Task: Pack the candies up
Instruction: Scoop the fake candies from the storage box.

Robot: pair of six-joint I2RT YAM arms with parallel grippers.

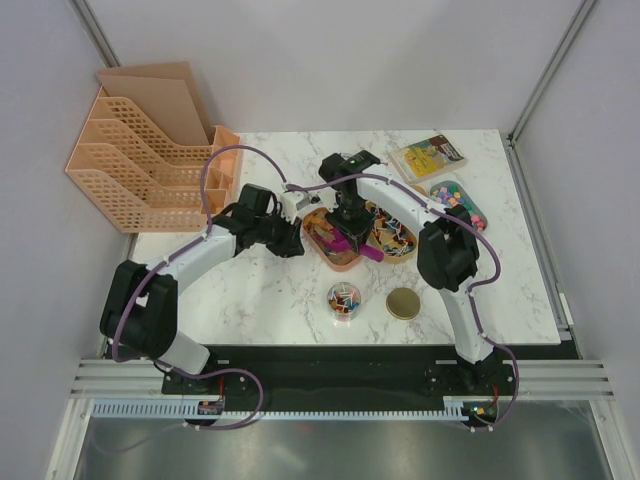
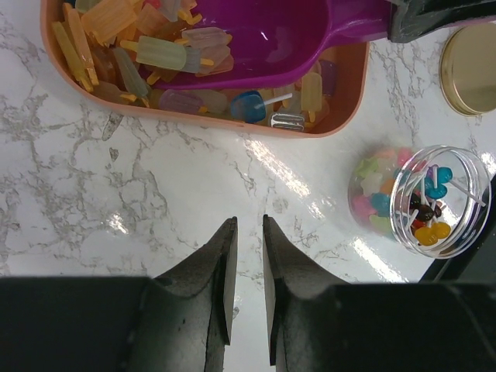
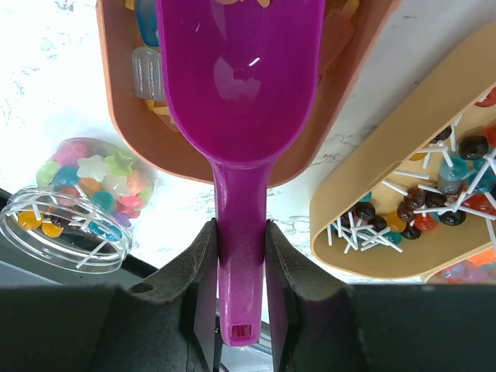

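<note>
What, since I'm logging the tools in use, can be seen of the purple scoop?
The purple scoop is glossy plastic: a deep rounded bowl, nearly empty, and a straight handle with a small slot at its end. The right claw is shut on the handle. The bowl sits in the orange tray, among lolly-shaped candies.

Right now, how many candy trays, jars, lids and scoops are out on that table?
Candy trays: 3
Clear jar: 1
Gold lid: 1
Purple scoop: 1
Total: 6
</note>
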